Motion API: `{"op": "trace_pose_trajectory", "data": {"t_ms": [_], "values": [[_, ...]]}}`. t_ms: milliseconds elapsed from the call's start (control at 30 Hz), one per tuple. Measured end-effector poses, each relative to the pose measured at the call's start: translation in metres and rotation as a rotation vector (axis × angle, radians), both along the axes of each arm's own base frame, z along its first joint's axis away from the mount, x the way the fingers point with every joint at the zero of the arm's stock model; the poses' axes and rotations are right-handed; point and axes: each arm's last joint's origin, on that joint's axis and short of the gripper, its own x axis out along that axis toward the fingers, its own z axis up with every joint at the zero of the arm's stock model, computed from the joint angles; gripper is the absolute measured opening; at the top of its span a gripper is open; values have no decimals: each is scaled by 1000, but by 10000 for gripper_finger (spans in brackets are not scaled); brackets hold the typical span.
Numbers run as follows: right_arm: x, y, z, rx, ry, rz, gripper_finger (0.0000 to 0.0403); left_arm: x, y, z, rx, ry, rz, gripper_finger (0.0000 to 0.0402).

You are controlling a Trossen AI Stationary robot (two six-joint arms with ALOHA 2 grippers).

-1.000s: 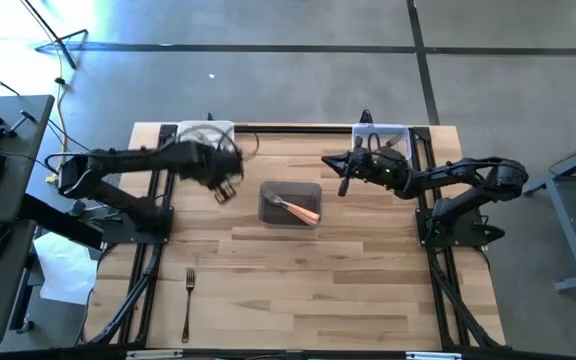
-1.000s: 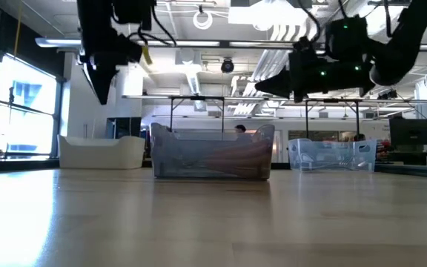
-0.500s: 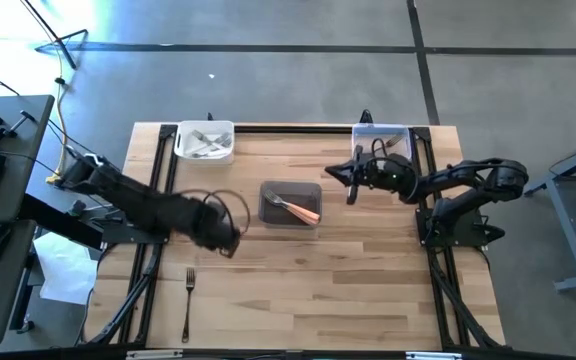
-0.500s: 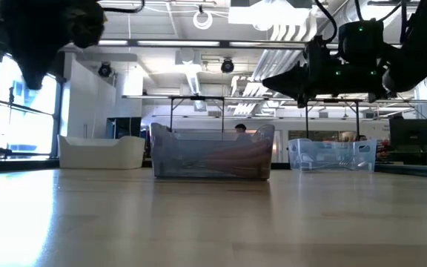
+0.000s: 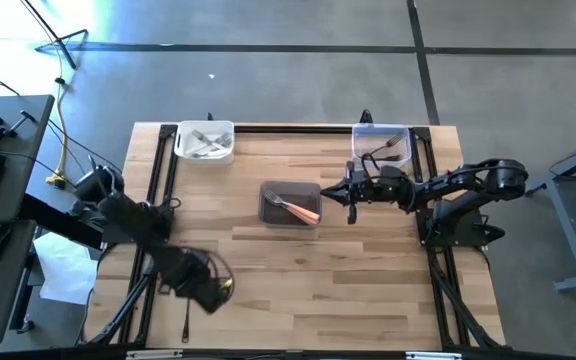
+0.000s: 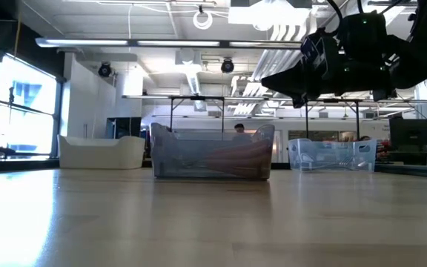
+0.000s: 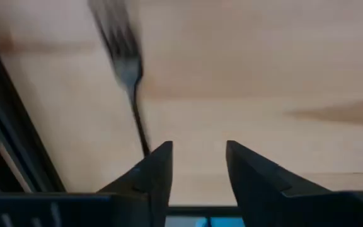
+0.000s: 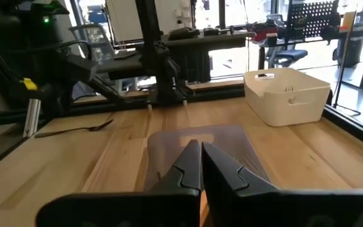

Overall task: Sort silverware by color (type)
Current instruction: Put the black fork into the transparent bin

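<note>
Three plastic tubs sit on the wooden table [image 5: 368,270]: white [image 5: 205,154], grey [image 5: 290,216], and clear [image 5: 380,131].

Your pale wood table [image 5: 368,270], white tub [image 5: 205,142], grey tub [image 5: 290,203] with orange-handled fork [image 5: 298,209], dark fork [image 7: 128,75].

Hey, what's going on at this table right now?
A two-armed robot is sorting forks into tubs by handle colour. The left hand is down at the near left corner of the table, open and empty, still moving in on the one loose dark fork lying there. The right hand is shut and empty, hovering beside the middle grey tub, which holds an orange fork. The white tub and the clear tub at the far edge already hold forks.
</note>
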Motion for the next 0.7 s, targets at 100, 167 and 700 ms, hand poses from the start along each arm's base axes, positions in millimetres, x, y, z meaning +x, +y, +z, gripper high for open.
{"op": "trace_pose_trajectory", "data": {"t_ms": [100, 167, 700], "values": [[0, 1, 0, -13, -3, 5, 0, -11, -18, -7, -21, 59, 42, 153], [0, 1, 1, -15, -6, 5, 0, -16, -27, -15, -46, 140, 26, 157], [0, 1, 3, -15, -34, 4, 0, -18, -40, -63, -92, 75, -8, 134]]}}
